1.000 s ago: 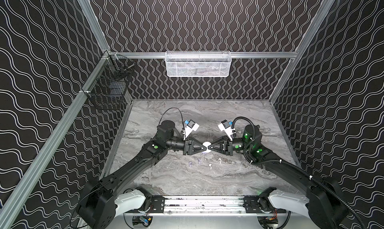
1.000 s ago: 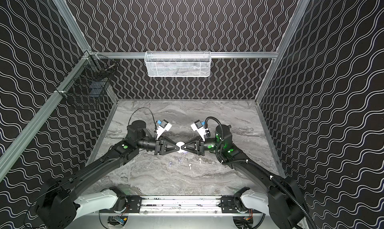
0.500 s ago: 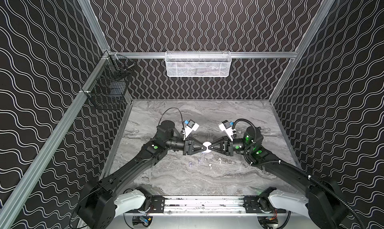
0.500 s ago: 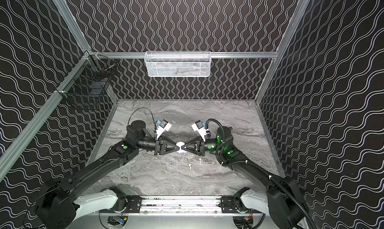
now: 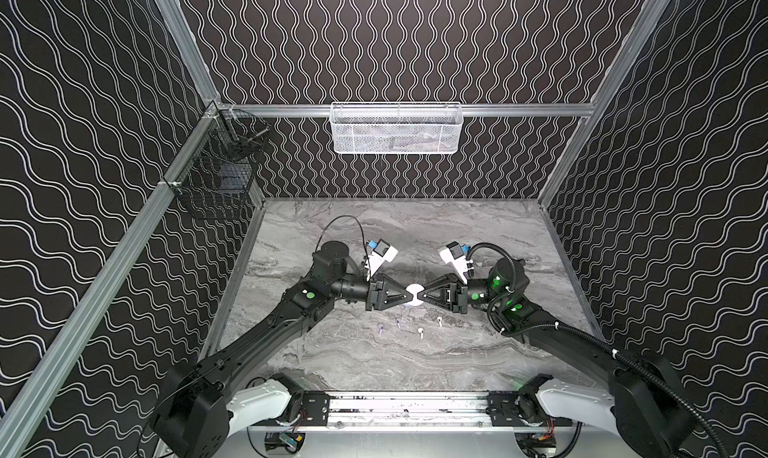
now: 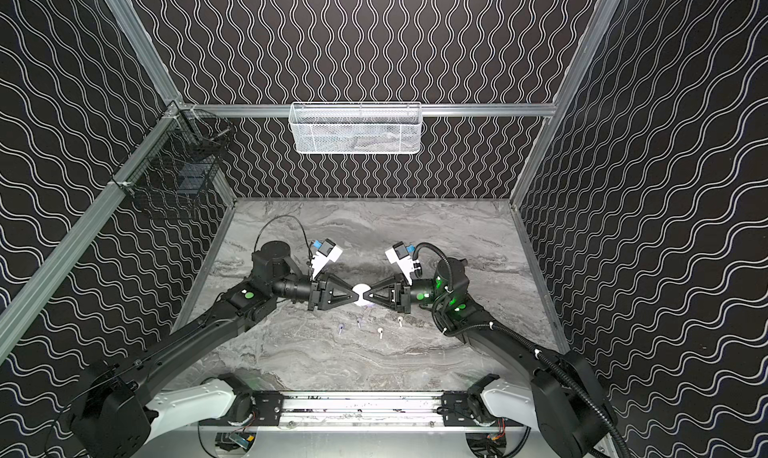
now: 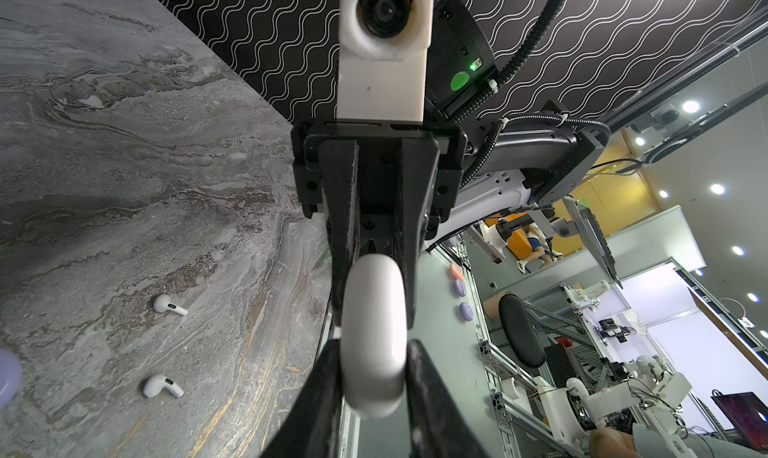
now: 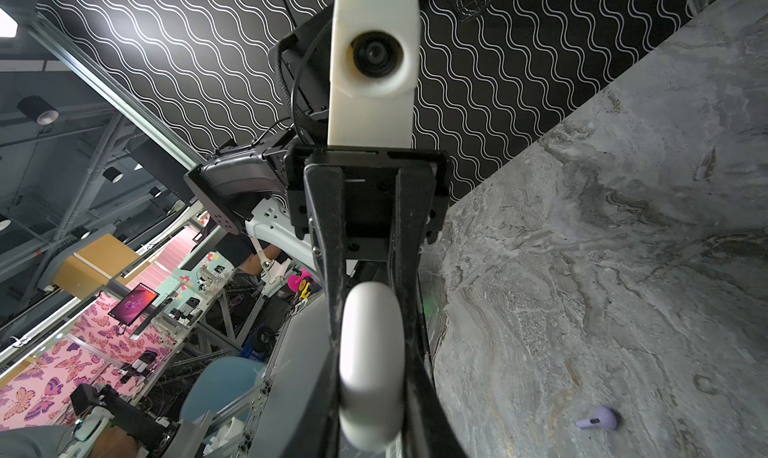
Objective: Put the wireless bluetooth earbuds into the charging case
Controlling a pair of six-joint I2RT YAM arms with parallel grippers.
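Your left tool (image 5: pixel 409 298) is clamped on the white charging case (image 5: pixel 414 290). Its two fingers press the case's flat faces from one side. Your right tool (image 5: pixel 420 298) is clamped on the same case from the opposite side, so the two tools meet tip to tip with the case pinched between them. In both top views the case shows as a small white disc at that meeting point (image 6: pixel 360 289).

In the left wrist view you see the case edge-on (image 7: pixel 374 331), a smooth rounded pebble shape, with dark fingers (image 7: pixel 419 364) on both its faces. The right wrist view shows the same edge-on case (image 8: pixel 372 364). From these views it looks closed and held clear of the desk (image 5: pixel 478 235).

All four earbuds lie on the desk, out of the case, in a loose row on the side of the case nearest the robot's base. The lavender earbuds (image 5: pixel 380 329) (image 5: pixel 398 322) sit toward your left arm's side of the case, and the white earbuds (image 5: pixel 420 332) (image 5: pixel 439 320) toward your right arm's side. None touches the case or either tool.

A pale lavender rounded thing (image 7: pixel 7 377) shows at the frame edge, cut off.

Beyond the case, a white mesh basket (image 5: pixel 396 128) hangs on the back wall.
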